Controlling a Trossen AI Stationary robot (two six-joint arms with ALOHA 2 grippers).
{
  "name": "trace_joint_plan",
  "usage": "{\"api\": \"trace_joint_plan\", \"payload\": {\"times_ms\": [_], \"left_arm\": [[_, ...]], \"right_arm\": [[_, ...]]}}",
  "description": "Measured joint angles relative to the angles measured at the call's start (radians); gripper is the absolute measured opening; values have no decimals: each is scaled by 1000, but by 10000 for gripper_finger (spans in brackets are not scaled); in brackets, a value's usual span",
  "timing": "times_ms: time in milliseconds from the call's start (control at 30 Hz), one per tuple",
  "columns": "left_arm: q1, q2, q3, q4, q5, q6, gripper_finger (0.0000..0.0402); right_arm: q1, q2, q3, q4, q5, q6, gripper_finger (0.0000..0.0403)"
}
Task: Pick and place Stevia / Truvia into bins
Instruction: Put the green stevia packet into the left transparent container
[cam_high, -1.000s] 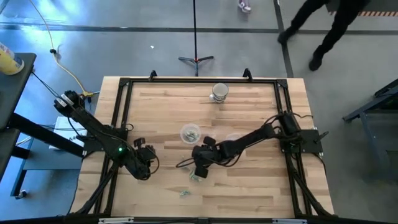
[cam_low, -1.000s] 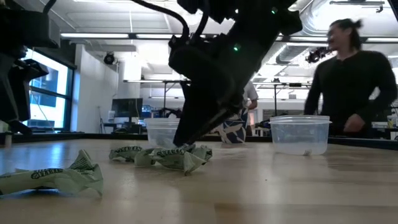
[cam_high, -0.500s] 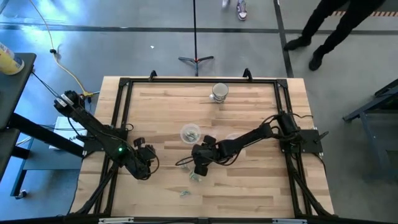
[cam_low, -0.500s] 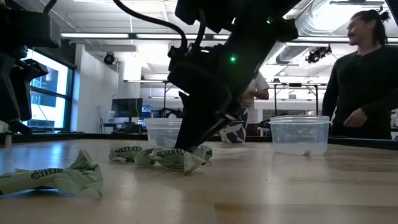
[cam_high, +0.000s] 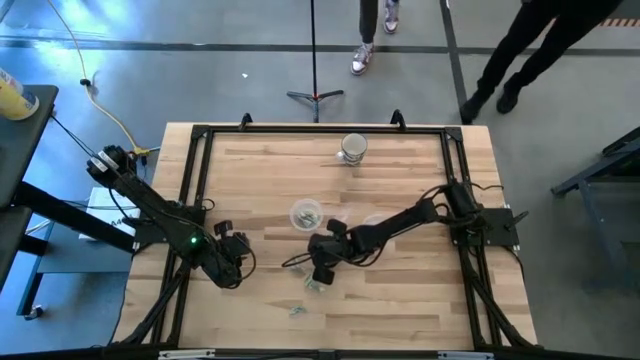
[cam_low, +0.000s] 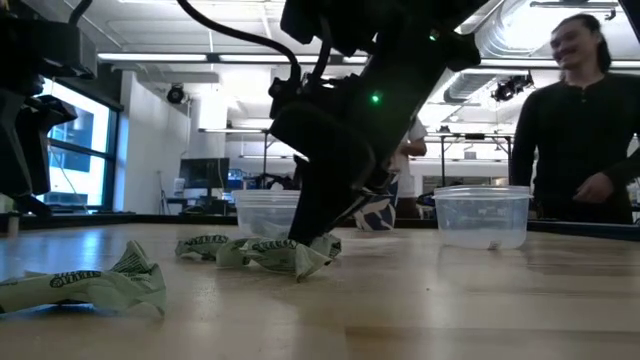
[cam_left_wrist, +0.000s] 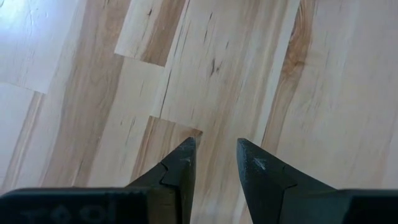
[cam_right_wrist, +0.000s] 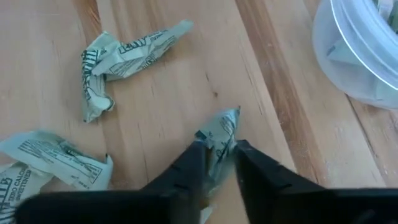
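Observation:
Crumpled green-and-white Stevia packets lie on the wood in front of the table's middle: a cluster (cam_low: 265, 250), one nearer the front edge (cam_high: 297, 310), and two loose ones (cam_right_wrist: 118, 56) (cam_right_wrist: 50, 163) in the right wrist view. My right gripper (cam_right_wrist: 217, 149) is down among them, shut on one packet. A clear round cup (cam_high: 306, 214) holds packets; a second clear cup (cam_high: 375, 222) stands to its right. My left gripper (cam_left_wrist: 214, 155) hovers open over bare wood at the table's left. My right gripper pinches one crumpled Stevia packet (cam_right_wrist: 221, 127) between its two fingers, coming from above and slanting down. The packet's end sticks out beyond the fingertips (cam_right_wrist: 198, 152). In the low view the fingertips (cam_low: 305, 238) are down at the tabletop beside the cluster; whether the packet is lifted clear does not show.
A greyish jar (cam_high: 353, 148) stands near the far edge. A black frame (cam_high: 200, 135) borders the table. A person (cam_low: 575, 130) stands behind the far side. Bare wood stretches across the front right and far left.
My right gripper has stayed at the packet cluster, its fingers standing a little steeper than a second ago. The packets on the table have kept their places. People behind the table have walked on.

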Motion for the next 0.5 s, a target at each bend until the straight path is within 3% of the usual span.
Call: {"api": "trace_joint_plan", "payload": {"times_ms": [133, 233, 500], "left_arm": [[0, 0, 0, 2, 0, 0, 150], [0, 0, 0, 1, 0, 0, 150], [0, 0, 0, -1, 0, 0, 150]], "right_arm": [[-16, 1, 28, -28, -50, 20, 10], [-22, 1, 102, -99, -38, 11, 13], [-19, -47, 314, -410, 132, -267, 9]]}}
